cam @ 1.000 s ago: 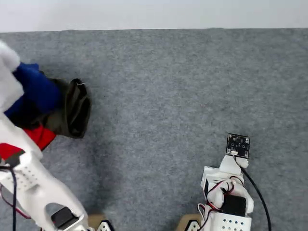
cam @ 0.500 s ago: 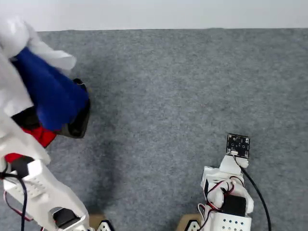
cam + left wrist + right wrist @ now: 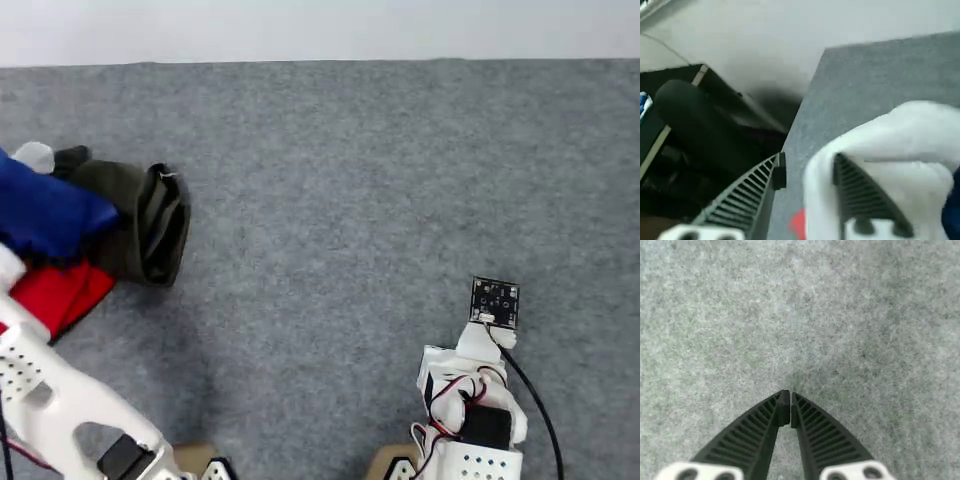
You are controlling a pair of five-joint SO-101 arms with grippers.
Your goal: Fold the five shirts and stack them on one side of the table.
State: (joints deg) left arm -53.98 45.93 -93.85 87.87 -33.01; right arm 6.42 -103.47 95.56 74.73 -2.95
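A pile of shirts lies at the table's left edge. It holds a blue shirt [image 3: 42,215], an olive shirt [image 3: 140,225] bunched to its right, a red shirt [image 3: 55,295] below, and a bit of white shirt [image 3: 35,156] at the top. My left arm [image 3: 45,395] rises from the front left, beside the pile. My left gripper [image 3: 807,167] is open over the table's left edge. The white shirt [image 3: 890,145] drapes over one of its fingers [image 3: 860,195]. My right gripper [image 3: 786,407] is shut on nothing, just above bare grey mat near the front right.
The grey mat [image 3: 380,200] covers the table from the pile across to the right. My right arm [image 3: 478,400] sits folded at the front right. Off the table's left edge are a dark chair [image 3: 695,130] and the floor.
Half a second ago the blue and white shirts were raised high above the pile. They have dropped back to the left edge, and the left arm has swung left. The right arm has not moved.
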